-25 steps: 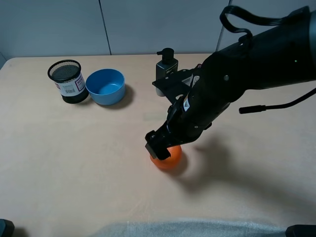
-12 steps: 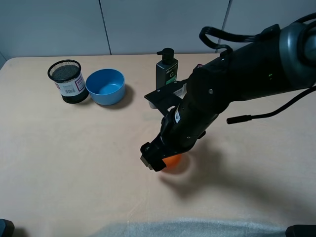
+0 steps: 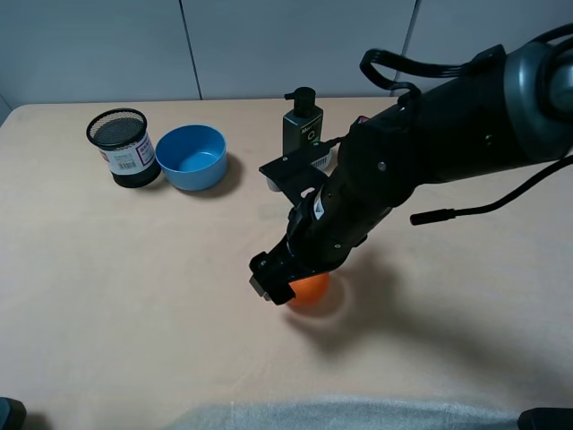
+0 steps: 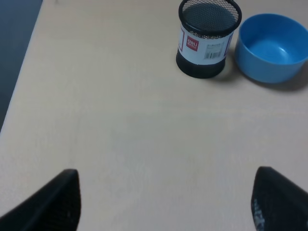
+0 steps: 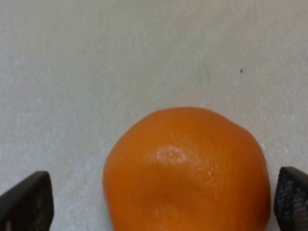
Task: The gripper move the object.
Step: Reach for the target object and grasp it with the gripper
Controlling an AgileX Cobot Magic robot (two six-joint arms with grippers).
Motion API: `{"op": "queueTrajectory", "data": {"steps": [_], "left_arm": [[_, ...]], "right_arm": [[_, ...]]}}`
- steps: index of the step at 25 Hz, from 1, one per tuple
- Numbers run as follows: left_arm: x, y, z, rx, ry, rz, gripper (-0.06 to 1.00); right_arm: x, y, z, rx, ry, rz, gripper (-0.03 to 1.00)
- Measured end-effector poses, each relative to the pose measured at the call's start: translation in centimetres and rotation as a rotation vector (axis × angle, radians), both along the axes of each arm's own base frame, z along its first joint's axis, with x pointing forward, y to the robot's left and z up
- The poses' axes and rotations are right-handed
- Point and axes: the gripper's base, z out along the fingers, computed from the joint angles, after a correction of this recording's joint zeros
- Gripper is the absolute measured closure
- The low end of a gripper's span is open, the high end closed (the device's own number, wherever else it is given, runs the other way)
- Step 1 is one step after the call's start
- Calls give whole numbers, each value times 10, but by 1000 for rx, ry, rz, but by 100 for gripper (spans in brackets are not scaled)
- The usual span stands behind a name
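High camera: finds the orange (image 3: 313,291) on the desk (image 3: 134,296), well apart from the blue bowl (image 3: 191,157), with the right claw (image 3: 273,287) hanging low over it. Left wrist: shows the left claw (image 4: 166,202) spread wide on nothing, well short of the blue bowl. Right wrist: shows the fingers (image 5: 26,202) apart, one either side of the orange, not yet clamped. Looks firm, light, glossy and ready to roll; calls for a gentle pinch across the widest middle, skin unbruised.

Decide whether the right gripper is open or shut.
Open. The right gripper has its fingertips wide apart either side of the orange, with bare table showing beside one.
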Motion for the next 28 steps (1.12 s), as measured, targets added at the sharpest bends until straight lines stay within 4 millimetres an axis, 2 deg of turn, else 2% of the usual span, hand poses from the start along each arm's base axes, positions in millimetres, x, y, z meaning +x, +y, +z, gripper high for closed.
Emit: {"op": "queueTrajectory", "data": {"steps": [4,16,21,28], "left_arm": [[0,0,0,0,0,0,15],[0,0,0,0,0,0,15],[0,0,0,0,0,0,15],[0,0,0,0,0,0,15]], "right_arm": [[0,0,-13,-37,28,0,27],[0,0,-15,-35,25,-1,27],[1,1,-23,-58,43,1,27],[11,16,-21,-49,44,6,27]]}}
